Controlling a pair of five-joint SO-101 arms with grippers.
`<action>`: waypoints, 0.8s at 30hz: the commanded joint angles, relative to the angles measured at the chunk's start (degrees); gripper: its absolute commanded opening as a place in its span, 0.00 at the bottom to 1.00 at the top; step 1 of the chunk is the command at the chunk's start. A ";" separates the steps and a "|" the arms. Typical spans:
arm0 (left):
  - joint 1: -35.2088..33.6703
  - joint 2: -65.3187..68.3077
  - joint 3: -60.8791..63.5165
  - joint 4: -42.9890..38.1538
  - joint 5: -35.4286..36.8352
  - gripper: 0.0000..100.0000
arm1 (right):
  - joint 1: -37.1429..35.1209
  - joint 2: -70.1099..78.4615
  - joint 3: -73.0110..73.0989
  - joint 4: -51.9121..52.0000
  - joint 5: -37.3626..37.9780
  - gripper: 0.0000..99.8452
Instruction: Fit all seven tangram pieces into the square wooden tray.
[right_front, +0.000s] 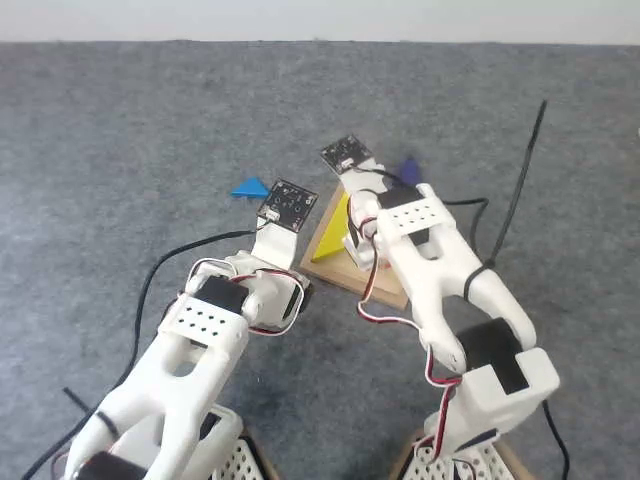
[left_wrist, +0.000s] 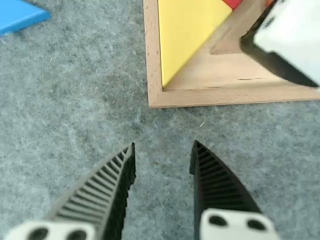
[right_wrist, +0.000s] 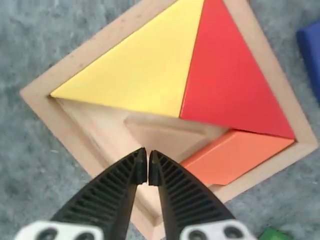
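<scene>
**Right pincer closed above tray, left pincer open beside it**

Right pincer's ribbed black fingers meet at their tips, hanging over the bare wooden floor of the square tray near one corner. Whether the tips touch the wood cannot be told.

Inside the tray a large yellow triangle and a large red triangle lie edge to edge, each with its long side against the rim. An orange piece sits along the rim below the red one. A pale wood-coloured triangle rests between the yellow triangle, the orange piece and the pincer tips.

Left pincer stands with its jaws spread, over the grey bench just outside a corner of the tray, where the yellow triangle comes to a point.

A blue triangle lies on the bench, apart from the tray on the left arm's side. A dark blue piece lies near the tray on its far side, and a green piece shows at the picture edge of the right wrist view.
</scene>
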 joint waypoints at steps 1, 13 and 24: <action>0.35 0.00 -0.75 -0.79 -0.44 0.18 | -0.31 -0.04 -0.35 0.48 0.79 0.01; 0.44 0.00 -0.66 -0.79 -0.44 0.18 | 0.04 -3.12 -0.09 0.92 -0.88 0.01; 0.44 0.00 -0.84 -0.79 -0.44 0.18 | 3.38 -8.04 3.25 -2.86 -1.49 0.01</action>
